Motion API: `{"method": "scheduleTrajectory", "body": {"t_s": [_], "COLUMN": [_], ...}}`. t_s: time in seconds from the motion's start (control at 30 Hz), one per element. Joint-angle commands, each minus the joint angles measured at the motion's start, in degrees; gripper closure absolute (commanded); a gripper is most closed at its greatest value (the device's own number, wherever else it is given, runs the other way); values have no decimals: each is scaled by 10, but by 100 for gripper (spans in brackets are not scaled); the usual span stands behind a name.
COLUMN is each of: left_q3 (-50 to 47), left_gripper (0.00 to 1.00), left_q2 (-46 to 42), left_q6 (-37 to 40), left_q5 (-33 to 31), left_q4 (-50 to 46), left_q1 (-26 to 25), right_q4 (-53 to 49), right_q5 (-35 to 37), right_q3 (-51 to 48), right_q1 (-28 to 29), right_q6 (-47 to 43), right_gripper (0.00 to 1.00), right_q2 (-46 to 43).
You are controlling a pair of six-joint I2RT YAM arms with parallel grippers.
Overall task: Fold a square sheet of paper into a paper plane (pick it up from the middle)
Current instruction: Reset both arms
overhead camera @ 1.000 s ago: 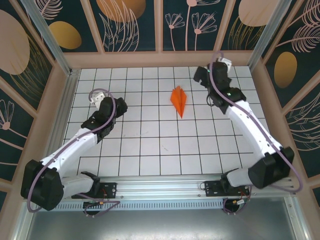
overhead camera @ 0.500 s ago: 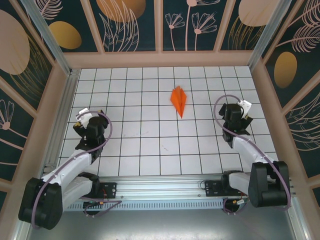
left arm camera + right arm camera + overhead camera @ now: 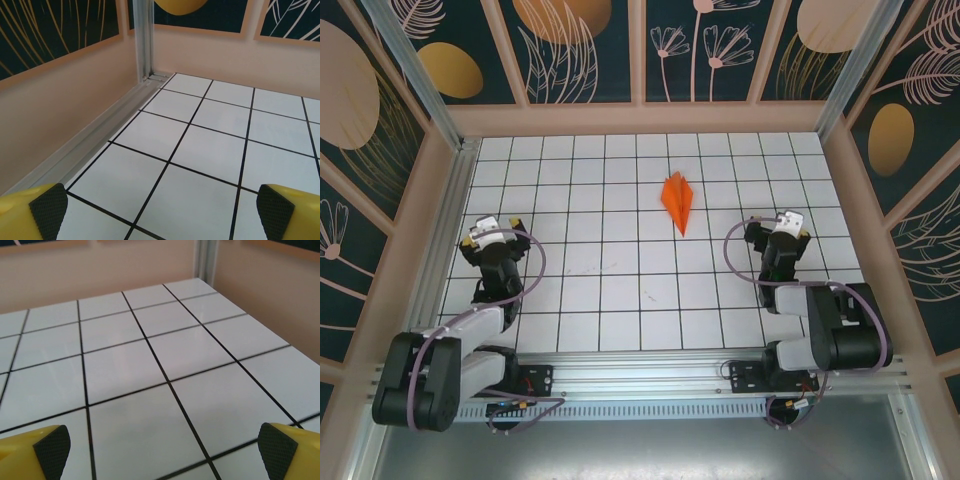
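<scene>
The paper plane is being shown lying flat on the desk, in the far half and a little to the right of the middle. It is a bright orange dart with a crease down its centre, and its narrow tip is pointing toward the near edge. Nothing is touching it.

The left fingers are being held spread wide above the left side of the desk, with nothing between them. The arm behind them is being kept folded back toward its base. In the left wrist view, two yellow tips with black ribbed pads are being seen at the bottom corners, with bare white tiles and black grid lines between them. A metal post is standing in the far corner, where the plain lower walls are meeting.

The right fingers are likewise being held wide apart and empty, above the right side of the desk, well apart from the plane. In the right wrist view their yellow tips are framing bare tiles.

Lilac cables are looping round both arms. A metal rail is running along the near edge, and the desk is being enclosed by dark panels printed with leaves and flowers
</scene>
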Motion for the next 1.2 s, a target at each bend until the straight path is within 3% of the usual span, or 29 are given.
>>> {"method": "scheduleTrajectory", "body": {"t_s": [0.0, 0.17, 0.5, 0.7, 0.77, 0.83, 1.17], "left_q3": [-24, -24, 34, 24, -3, -12, 1], "left_gripper": [1, 1, 2, 1, 1, 1, 2], "left_q2": [34, 75, 191, 209, 226, 224, 223], "left_q6": [25, 36, 28, 27, 29, 22, 19], "left_q5": [69, 125, 188, 187, 182, 164, 150], "left_q4": [132, 206, 233, 263, 338, 347, 321], "left_q1": [20, 37, 55, 56, 56, 56, 56], "right_q4": [122, 165, 194, 175, 174, 174, 174], "right_q5": [-55, -77, -102, -111, -111, -111, -111], "right_q3": [-15, -22, -23, -14, -13, -13, -14], "right_q1": [-10, -20, -32, -43, -43, -43, -43], "right_q6": [-20, -17, -11, 0, 1, 0, 0], "right_gripper": [1, 1, 1, 1, 1, 1, 1], "right_q2": [20, 54, 88, 89, 89, 88, 89]}}
